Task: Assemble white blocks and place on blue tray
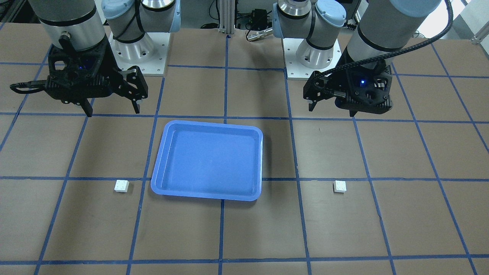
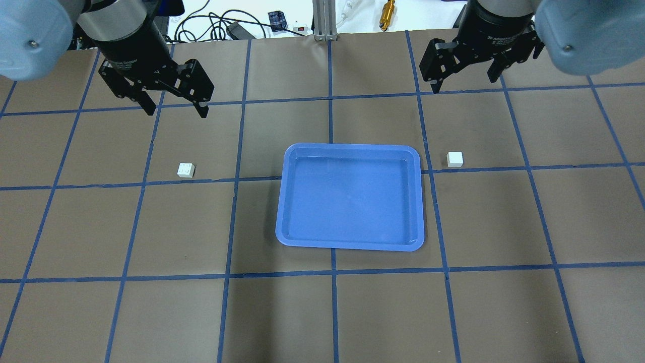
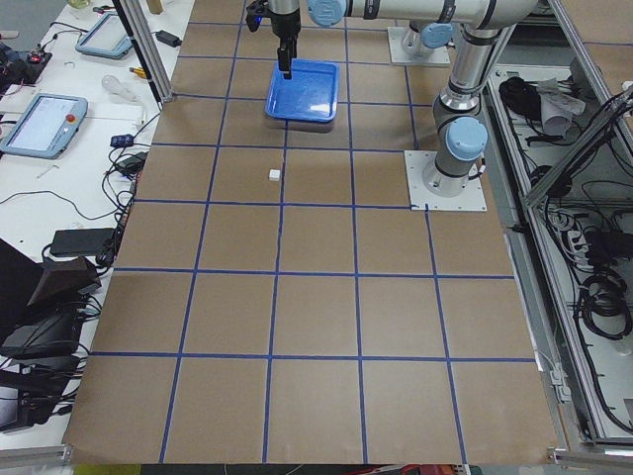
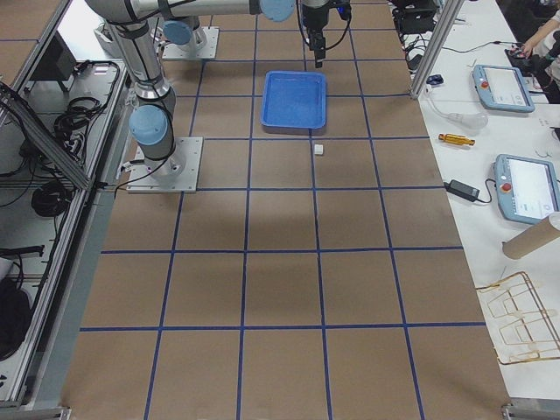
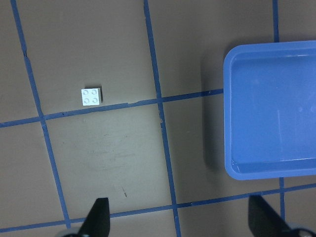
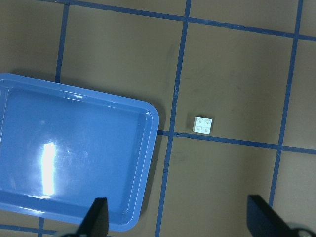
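The blue tray [image 2: 350,196] lies empty in the middle of the table, also in the front view [image 1: 208,160]. One white block [image 2: 186,170] sits on the table to the tray's left, studs up, another white block [image 2: 455,159] to its right. My left gripper [image 2: 174,103] hovers open and empty well behind the left block [image 5: 92,96]. My right gripper [image 2: 463,75] hovers open and empty behind the right block [image 6: 203,125]. In the front view the left gripper [image 1: 332,109] is on the right, the right gripper [image 1: 112,110] on the left.
The table is brown with a grid of blue tape lines. Both arm bases [image 1: 137,53] stand at the robot's edge. Cables and a brass part [image 2: 387,10] lie beyond the table edge. Side benches hold tablets [image 4: 525,188].
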You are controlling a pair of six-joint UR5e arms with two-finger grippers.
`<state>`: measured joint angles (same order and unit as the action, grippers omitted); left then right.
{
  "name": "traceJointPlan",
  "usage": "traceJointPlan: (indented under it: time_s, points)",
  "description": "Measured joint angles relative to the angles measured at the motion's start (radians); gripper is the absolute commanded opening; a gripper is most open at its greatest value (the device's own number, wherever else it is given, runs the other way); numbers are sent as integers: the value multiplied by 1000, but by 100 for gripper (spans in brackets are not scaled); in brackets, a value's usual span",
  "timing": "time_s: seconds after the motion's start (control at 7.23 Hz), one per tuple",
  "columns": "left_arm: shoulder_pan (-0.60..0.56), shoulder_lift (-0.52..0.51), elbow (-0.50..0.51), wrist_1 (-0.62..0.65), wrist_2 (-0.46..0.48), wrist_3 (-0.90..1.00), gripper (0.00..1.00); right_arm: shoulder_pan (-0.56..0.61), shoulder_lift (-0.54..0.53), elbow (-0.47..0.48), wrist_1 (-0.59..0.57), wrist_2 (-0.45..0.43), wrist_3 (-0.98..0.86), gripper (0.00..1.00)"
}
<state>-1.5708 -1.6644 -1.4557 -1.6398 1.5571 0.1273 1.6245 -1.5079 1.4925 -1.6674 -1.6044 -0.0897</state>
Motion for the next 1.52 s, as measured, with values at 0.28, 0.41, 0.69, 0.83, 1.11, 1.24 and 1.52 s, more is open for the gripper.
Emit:
traceJointPlan:
  time_s: [0.28, 0.41, 0.69, 0.83, 1.11, 1.24, 1.52]
  points:
    - [0, 0, 0, 0, 0, 0, 100, 0, 1, 0, 1, -5, 0, 100]
    - [0, -1, 0, 0, 0, 0, 100, 0, 2, 0, 4, -8, -2, 100]
    - [-1, -3, 0, 0, 1, 2, 100, 1, 2, -2, 20, -8, -13, 100]
    - [-1, -8, -1, 1, 0, 5, 100, 3, 1, -4, 32, -2, -20, 100]
    - [16, -41, -4, 16, 0, 17, 100, -2, 4, -5, 41, -1, -81, 100]
    - [47, -71, -12, 41, 1, 44, 100, -7, 5, -8, 38, -4, -196, 100]
    - [124, -141, -48, 146, 7, 158, 100, -47, 13, -7, 27, -8, -528, 100]
